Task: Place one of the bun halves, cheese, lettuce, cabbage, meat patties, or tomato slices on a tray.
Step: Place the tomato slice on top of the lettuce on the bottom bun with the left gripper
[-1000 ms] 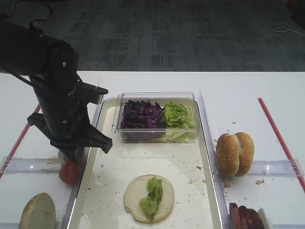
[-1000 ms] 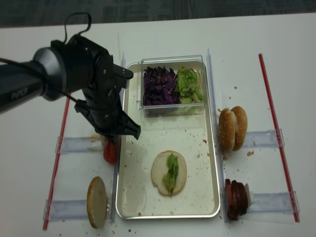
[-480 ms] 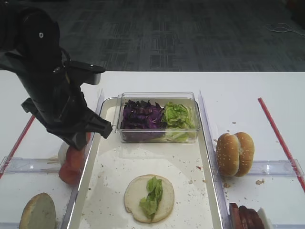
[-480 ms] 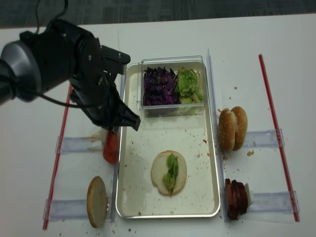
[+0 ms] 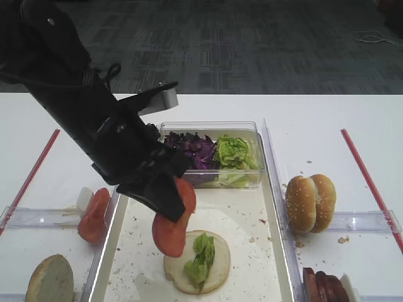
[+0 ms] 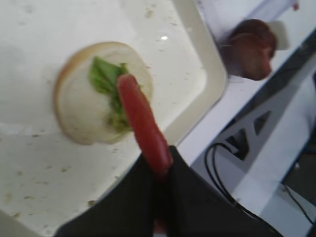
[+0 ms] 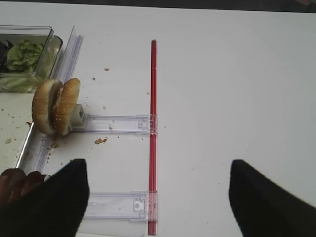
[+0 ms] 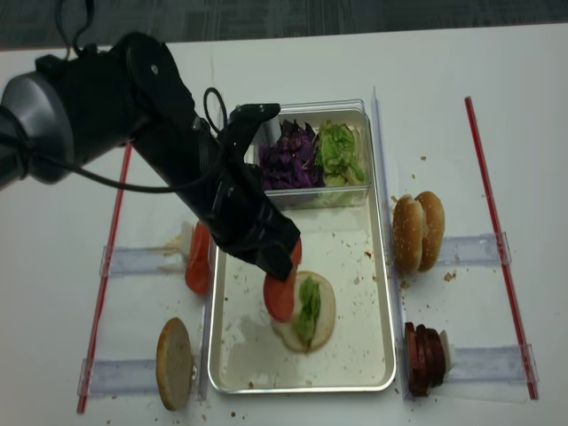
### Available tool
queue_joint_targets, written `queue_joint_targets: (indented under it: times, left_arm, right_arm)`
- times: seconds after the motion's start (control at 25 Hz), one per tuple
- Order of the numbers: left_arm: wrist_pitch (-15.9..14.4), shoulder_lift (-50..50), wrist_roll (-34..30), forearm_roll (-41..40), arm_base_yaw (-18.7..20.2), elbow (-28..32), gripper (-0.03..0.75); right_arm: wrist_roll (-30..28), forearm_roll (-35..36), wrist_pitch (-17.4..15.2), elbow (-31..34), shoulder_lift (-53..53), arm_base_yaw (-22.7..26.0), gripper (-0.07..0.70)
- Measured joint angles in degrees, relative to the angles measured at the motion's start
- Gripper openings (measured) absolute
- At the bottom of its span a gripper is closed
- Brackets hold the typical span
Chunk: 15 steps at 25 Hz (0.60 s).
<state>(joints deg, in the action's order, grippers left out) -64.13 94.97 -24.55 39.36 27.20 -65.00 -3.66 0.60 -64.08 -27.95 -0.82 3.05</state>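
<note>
White tabletop carries the cream tray [image 5: 274, 207], and the left pincer [image 5: 169, 202] hangs over its middle, clamped tight on 1 tomato slice [image 5: 173, 226] that dangles from its tip. Just below and slightly right of that pincer lies a bun half [image 5: 214, 274] topped with lettuce [image 5: 200, 257]. Behind it sits a clear box [image 5: 252, 129] of purple cabbage [image 5: 198, 148] and more lettuce. Left of it, off the tray, rest other tomato slices [image 5: 93, 215]. Right pincer: only 2 dark finger shapes [image 7: 54, 202] spread wide apart, holding nothing.
</note>
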Motion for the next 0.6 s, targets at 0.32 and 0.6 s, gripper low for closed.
queue_joint_targets:
  times: [0.32, 0.6]
  left_arm:
    - [-3.43, 0.00, -4.89, 7.32, 0.00, 0.00, 0.019]
    - [-1.21, 1.51, -5.30, 7.69, 0.10, 0.00, 0.018]
  right_arm:
    - [0.00, 0.00, 0.00, 0.00, 0.00, 0.00, 0.610]
    - [0.00, 0.00, 0.00, 0.00, 0.00, 0.00, 0.610]
